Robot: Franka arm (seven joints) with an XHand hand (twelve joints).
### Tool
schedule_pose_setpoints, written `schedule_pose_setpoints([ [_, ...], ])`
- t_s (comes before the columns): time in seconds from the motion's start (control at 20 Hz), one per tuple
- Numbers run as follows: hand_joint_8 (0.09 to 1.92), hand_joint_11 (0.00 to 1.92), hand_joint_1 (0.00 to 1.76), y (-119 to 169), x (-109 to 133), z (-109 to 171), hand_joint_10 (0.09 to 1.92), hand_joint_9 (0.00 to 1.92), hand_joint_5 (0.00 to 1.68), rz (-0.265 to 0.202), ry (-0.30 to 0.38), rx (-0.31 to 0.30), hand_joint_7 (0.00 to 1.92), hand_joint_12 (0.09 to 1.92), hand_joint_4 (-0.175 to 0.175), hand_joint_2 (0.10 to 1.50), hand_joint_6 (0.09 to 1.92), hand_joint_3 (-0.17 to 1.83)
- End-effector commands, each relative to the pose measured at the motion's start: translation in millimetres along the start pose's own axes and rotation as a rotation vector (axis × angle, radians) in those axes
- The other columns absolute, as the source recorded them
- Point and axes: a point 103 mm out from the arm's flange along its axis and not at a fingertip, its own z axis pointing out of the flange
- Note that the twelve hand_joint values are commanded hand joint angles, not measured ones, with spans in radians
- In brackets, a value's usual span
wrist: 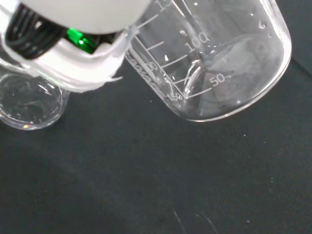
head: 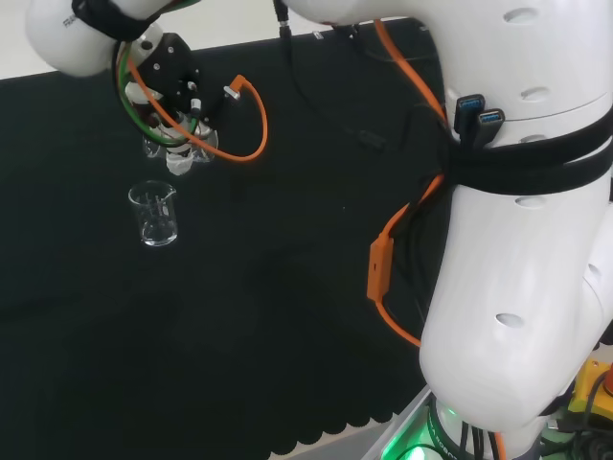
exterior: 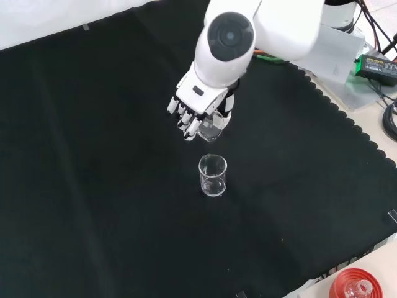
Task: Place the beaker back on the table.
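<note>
Hand (exterior: pixel 197 110): hanging above the black cloth (exterior: pixel 93 186), fingers curling round a clear beaker (exterior: pixel 211 127) and gripping it, tilted and off the cloth. In the wrist view the beaker (wrist: pixel 219 63) is showing printed marks on its wall, base clear of the cloth below.

Second beaker (exterior: pixel 213 176): standing upright on the cloth, just below the hand in the front view, apart from the held one; in the head view this second beaker (head: pixel 155 213) is sitting below the hand (head: pixel 177 144).
</note>
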Motion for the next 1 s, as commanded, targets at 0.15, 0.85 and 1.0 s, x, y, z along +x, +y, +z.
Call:
schedule_pose_setpoints([
  [0.15, 0.09, 1.05, 1.14, 1, -7, 8, 0.09, 1.58, 1.33, -0.014, 0.102, -0.007, 1.72, 0.94, 0.175, 0.65, 0.56, 0.63],
  [0.85, 0.09, 1.05, 1.14, 11, -20, 33, 0.09, 1.58, 1.32, -0.020, 0.245, -0.069, 1.72, 0.94, 0.175, 0.66, 0.57, 0.63],
  [1.0, 0.09, 1.05, 1.14, 15, -21, 40, 0.09, 1.58, 1.32, -0.023, 0.278, -0.082, 1.72, 0.94, 0.175, 0.66, 0.57, 0.63],
])
